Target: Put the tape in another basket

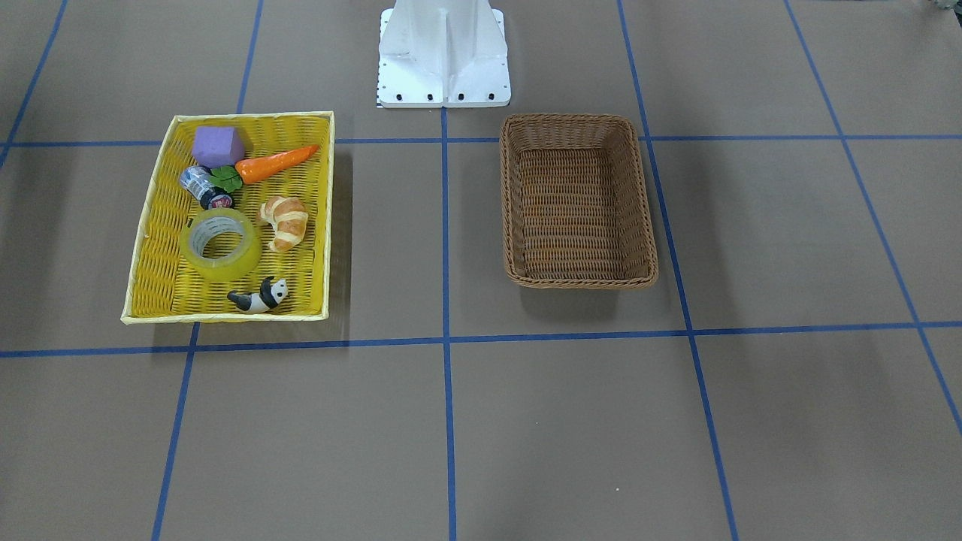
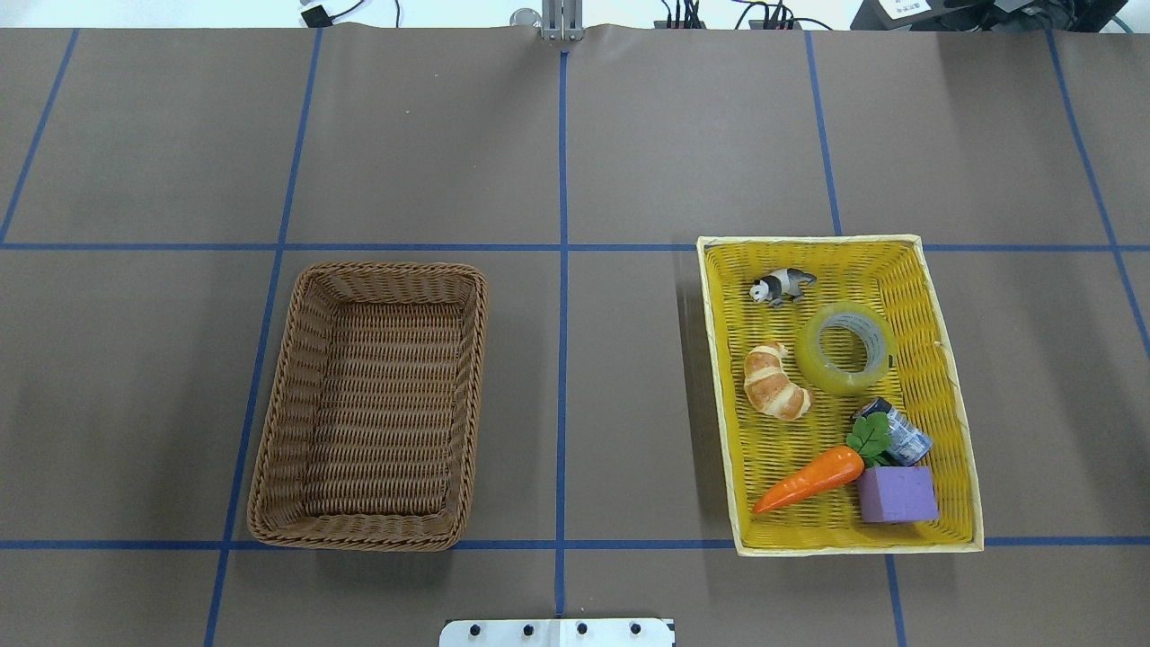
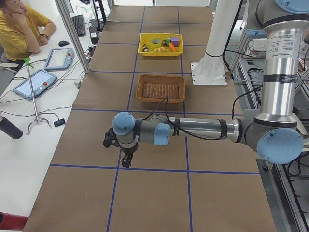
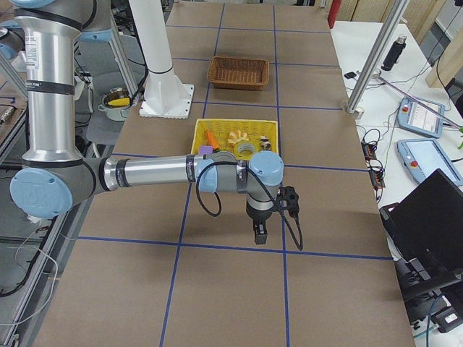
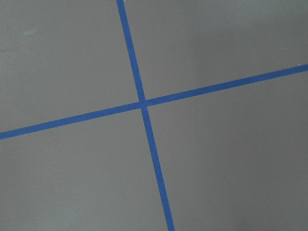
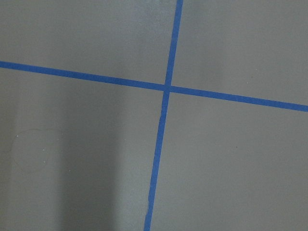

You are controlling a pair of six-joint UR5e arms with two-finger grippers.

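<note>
The yellow tape roll (image 2: 846,348) lies flat in the bright yellow basket (image 2: 952,395), between the croissant and the basket's right wall; it also shows in the front view (image 1: 220,243). The brown wicker basket (image 2: 278,404) stands empty on the table's left half, and also shows in the front view (image 1: 511,218). My left gripper (image 3: 126,159) hangs over the table far from both baskets, seen only in the left side view. My right gripper (image 4: 260,231) hangs over the table well away from the yellow basket, seen only in the right side view. I cannot tell whether either is open or shut.
The yellow basket also holds a panda figure (image 2: 782,285), a croissant (image 2: 774,381), a carrot (image 2: 809,479), a purple block (image 2: 897,494) and a small silver-and-black cylinder (image 2: 901,433). The robot's white base (image 1: 443,52) stands between the baskets. An operator (image 3: 19,29) sits beside the table.
</note>
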